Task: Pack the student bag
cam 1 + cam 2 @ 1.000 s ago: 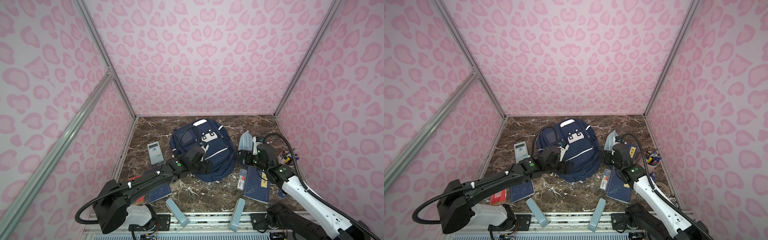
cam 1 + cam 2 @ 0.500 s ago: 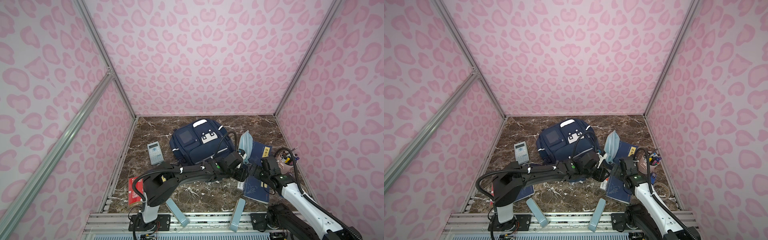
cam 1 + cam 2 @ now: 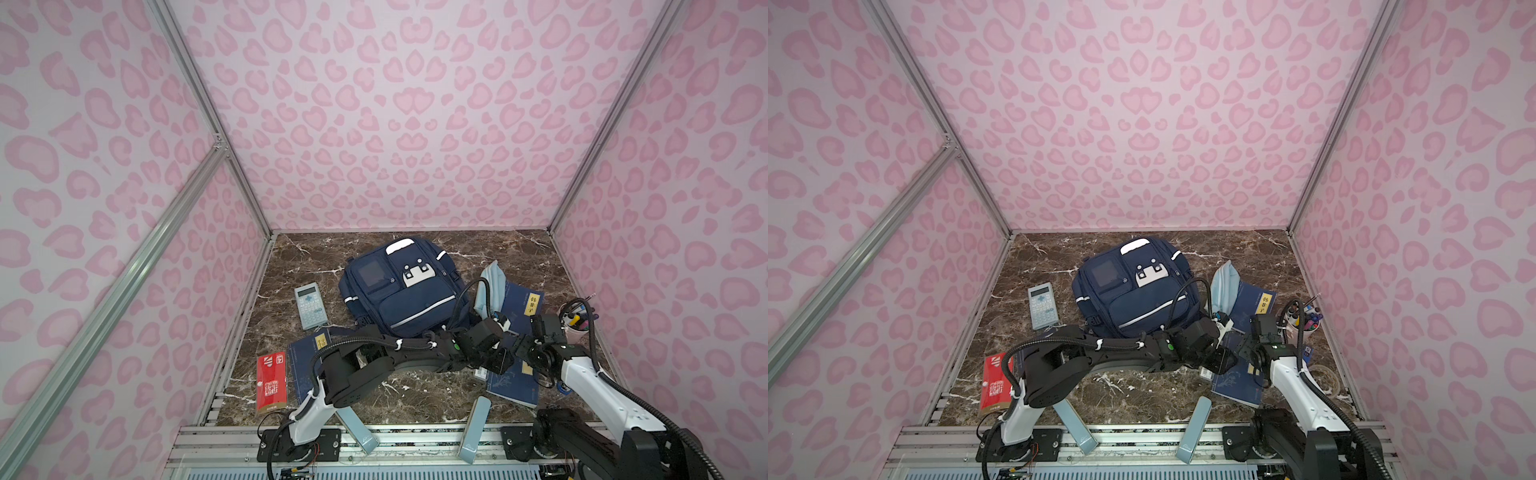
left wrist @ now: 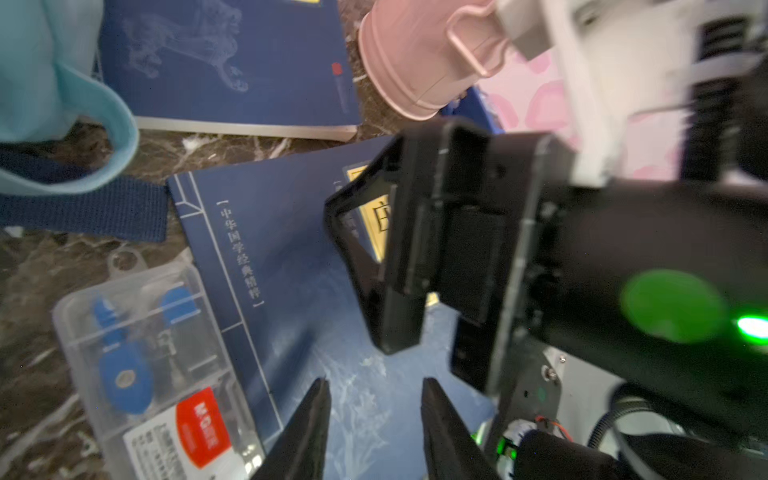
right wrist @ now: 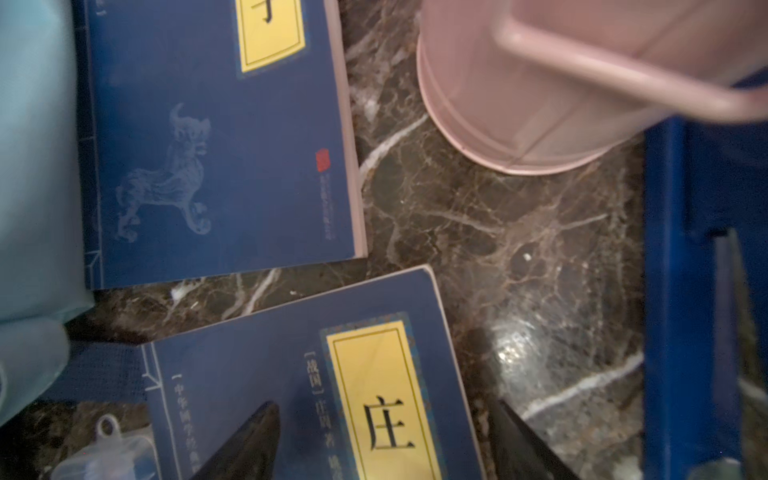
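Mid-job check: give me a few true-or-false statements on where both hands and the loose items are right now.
1. The left hand and the right hand are both over the near blue book. True.
2. The calculator is inside the student bag. False: it lies on the table, left of the bag.
3. The left hand grips the clear case. False: its jaws are open and empty; the case lies by the book's edge.
4. The pink cup stands upright, holding pens. True.

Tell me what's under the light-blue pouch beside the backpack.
The pouch covers one edge of the far blue book; a navy strap emerges from beneath it. Whatever else lies underneath is hidden.
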